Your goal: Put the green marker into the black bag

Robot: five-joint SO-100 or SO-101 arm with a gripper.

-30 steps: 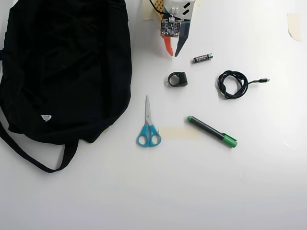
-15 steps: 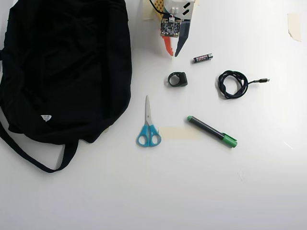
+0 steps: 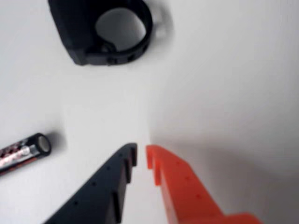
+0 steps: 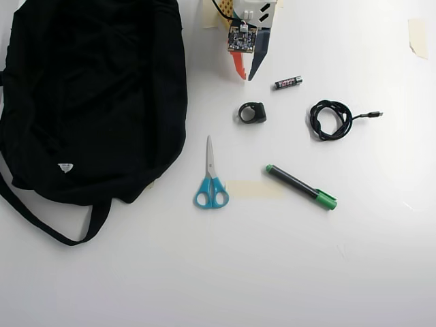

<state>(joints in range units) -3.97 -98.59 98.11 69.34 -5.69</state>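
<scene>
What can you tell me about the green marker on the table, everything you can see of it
In the overhead view the green marker is a slim pen with a dark barrel, a bright green cap at its lower-right end and a small green tip at the upper-left. It looks like plastic. It lies flat and slanted on the white table, capped, right of the scissors and below the coiled cable. Nothing touches it. The wrist view does not show it.
</scene>
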